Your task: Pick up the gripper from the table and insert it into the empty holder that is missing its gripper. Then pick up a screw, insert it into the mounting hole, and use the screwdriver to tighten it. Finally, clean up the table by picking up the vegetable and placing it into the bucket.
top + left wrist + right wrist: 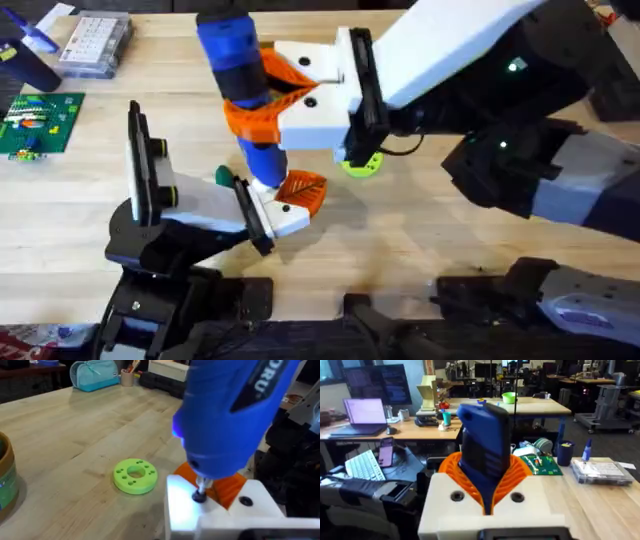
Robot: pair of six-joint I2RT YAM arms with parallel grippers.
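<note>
— What's the big risk here?

— The right gripper (262, 95), centre-top of the overhead frame, has its curved orange jaws closed around the screwdriver (240, 75), holding it roughly upright. If that tall blue body tilts, the tip walks off the screw — I'd judge that the likeliest failure.

— And where is the tip?

— In the left wrist view, lower right, the metal tip sits on a dark screw head (199, 495) on top of the holder (220, 512). (The contact looks seated, but I can't tell how deep the screw is.)

— What steadies the holder?

— It's on the left gripper (285, 205), mid-frame overhead, under the screwdriver. Its fingers are closed; it carries nothing that I can see.

— Anything smaller to worry about?

— The lattice gripper (304, 190) pokes out beside the holder; cam-out or side load could shift it in its seat. The green disc (135, 476) lies near on the table — a dropped screw could roll under it. The bucket (6, 477) sits at the left edge of the left wrist view, well apart.
</note>
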